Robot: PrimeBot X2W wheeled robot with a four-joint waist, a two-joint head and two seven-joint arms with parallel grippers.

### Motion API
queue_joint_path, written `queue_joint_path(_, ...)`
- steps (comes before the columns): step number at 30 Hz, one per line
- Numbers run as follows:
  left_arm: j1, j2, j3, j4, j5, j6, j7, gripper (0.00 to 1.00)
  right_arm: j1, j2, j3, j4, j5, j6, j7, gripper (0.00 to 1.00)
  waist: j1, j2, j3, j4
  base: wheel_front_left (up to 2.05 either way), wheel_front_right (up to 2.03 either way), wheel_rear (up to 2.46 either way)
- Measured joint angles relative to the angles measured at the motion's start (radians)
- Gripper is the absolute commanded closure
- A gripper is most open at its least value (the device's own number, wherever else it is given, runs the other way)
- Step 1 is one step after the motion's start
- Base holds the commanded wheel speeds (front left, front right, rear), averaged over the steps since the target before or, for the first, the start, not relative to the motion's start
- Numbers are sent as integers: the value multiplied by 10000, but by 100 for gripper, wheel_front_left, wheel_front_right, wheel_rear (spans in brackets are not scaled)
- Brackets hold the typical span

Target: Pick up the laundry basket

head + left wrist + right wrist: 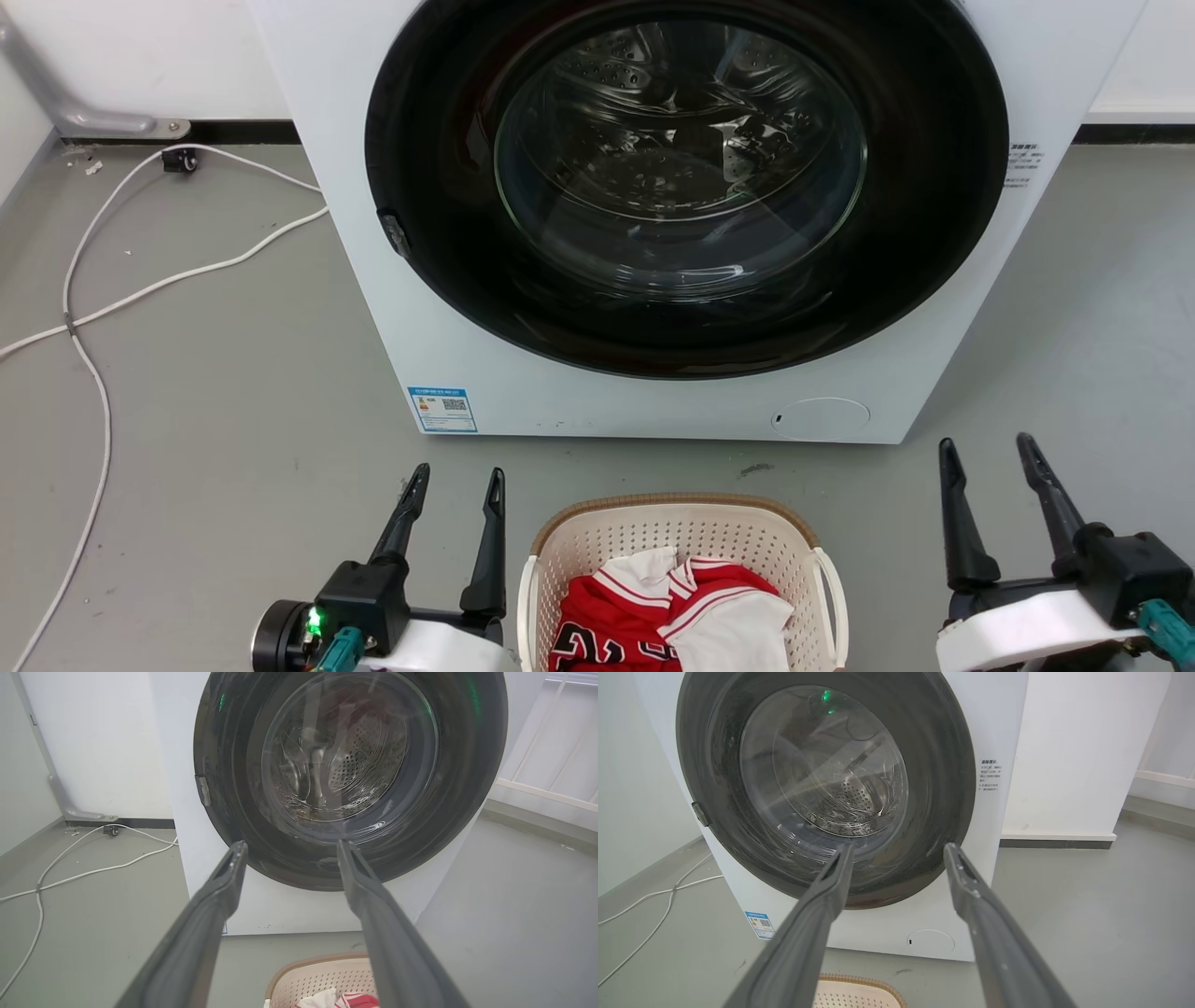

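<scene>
both-sided, left tool [455, 478] and right tool [986, 446] spread apart, flanking the laundry basket [679, 515].

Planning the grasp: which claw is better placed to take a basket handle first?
Left. The left claw, open, stands close beside the basket's left handle; the right claw, also open, sits well clear of the right handle, with bare floor between.

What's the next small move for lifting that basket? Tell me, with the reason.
Probably bring the right gripper inward toward the laundry basket and its right handle. Both grippers are open and empty, flanking the basket on the floor. The left gripper sits close beside the left handle, while the right one stands well apart from its side.
</scene>
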Motion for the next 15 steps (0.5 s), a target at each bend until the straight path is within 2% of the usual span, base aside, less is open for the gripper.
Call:
queue_joint_path(8,81,-113,109,65,500,-194,-146,0,57,-2,169,313,146,2,-148,0,0,0,9,20,0,0,0)
queue_joint_path(15,121,-148,115,71,1016,-301,-288,0,61,-2,251,384,-244,2,-267,0,0,0,55,22,0,0,0)
